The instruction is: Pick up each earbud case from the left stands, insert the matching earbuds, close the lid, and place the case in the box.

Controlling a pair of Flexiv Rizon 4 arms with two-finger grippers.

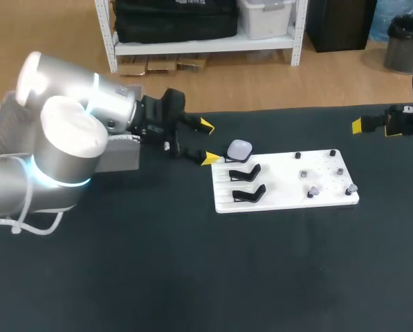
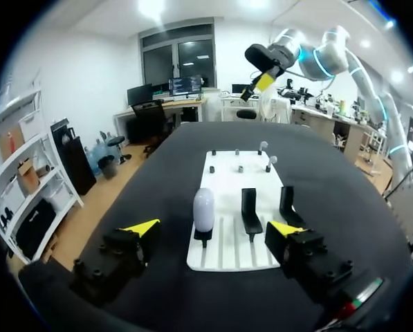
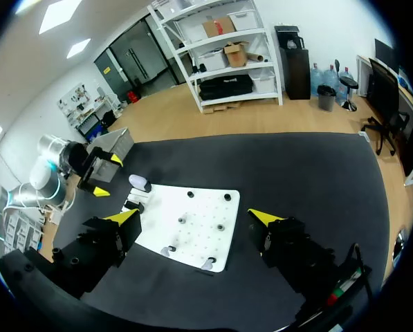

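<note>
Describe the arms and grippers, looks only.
Left arm: silver cylindrical links, white round joint cap, cyan glowing ring, white cable looped near its base. Right arm: same silver with cyan ring. Left gripper and right gripper: black, blocky, yellow wedge tips.

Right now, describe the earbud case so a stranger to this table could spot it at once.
Find the white board on the black table. Three stands line its end nearest the left hand; the earbud case sits on the far one. It is the only pale, rounded thing there, since the other two stands are black and empty.
</note>
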